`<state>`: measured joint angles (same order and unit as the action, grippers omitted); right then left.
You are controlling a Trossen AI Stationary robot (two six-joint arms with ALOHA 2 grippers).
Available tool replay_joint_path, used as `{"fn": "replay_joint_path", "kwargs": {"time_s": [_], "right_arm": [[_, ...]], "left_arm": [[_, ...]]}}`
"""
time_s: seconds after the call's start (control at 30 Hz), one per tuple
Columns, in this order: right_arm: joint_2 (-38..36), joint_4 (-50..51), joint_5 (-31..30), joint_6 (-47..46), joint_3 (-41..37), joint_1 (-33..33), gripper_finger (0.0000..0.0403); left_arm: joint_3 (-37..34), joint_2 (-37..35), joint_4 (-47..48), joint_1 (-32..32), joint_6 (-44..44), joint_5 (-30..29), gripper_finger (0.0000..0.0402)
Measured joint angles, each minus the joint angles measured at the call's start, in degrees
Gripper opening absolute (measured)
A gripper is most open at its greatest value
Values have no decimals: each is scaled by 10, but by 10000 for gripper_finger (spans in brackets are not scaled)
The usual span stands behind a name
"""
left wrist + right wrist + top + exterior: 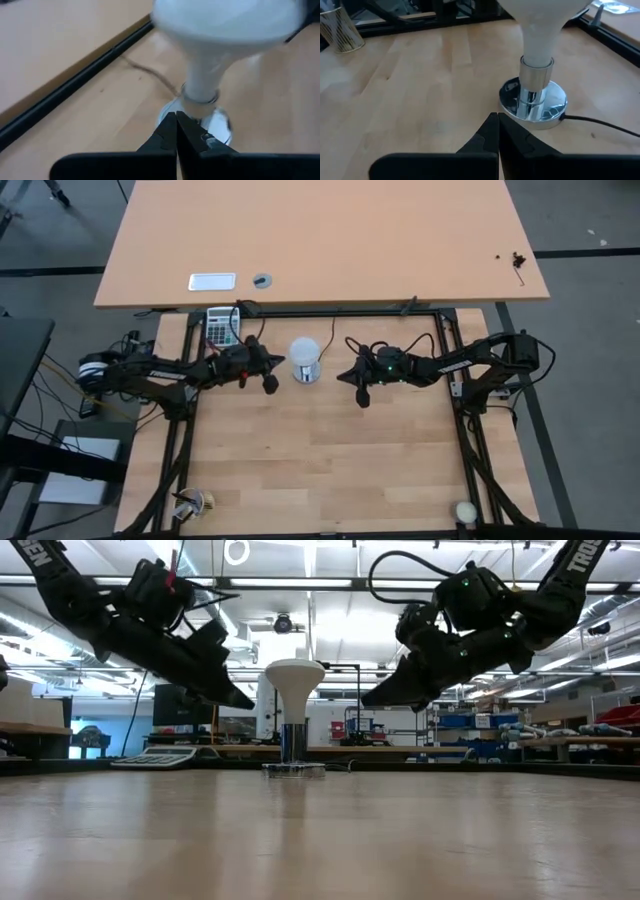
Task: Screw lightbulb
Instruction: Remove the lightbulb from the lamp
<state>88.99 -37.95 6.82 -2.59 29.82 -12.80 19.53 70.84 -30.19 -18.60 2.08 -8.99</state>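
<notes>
Bulb (pixel 304 352) stands upright in socket (pixel 534 104); left gripper (pixel 268 383) and right gripper (pixel 362 396) flank it, jaws together. A sideways nudge could tip it.

This was a robotics lab or workshop. A pale wooden worktable (pixel 320 450) sat inside a black metal frame (pixel 470 440), with a second tan desk (pixel 320 240) behind it. The low view showed an open hall with long ceiling strip lights (pixel 330 582), blue storage shelving (pixel 470 722) and cluttered benches (pixel 575 740).
</notes>
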Motion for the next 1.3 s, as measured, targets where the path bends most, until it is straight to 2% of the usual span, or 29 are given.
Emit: {"fn": "replay_joint_path", "kwargs": {"time_s": [0.2,0.57,0.8,1.1,1.3], "right_arm": [[0,-7,-3,1,0,-3,9],[0,-16,-16,-3,0,-4,9],[0,-43,-28,-16,0,-4,9],[0,-45,-93,-54,0,-3,9],[0,-46,-102,-53,0,-3,9]], "left_arm": [[0,50,-17,-19,25,-10,0],[3,145,-167,-28,27,-33,0],[21,190,-161,-44,27,-31,0],[72,236,-162,-62,11,-27,0],[97,285,-136,-79,10,17,0]]}}
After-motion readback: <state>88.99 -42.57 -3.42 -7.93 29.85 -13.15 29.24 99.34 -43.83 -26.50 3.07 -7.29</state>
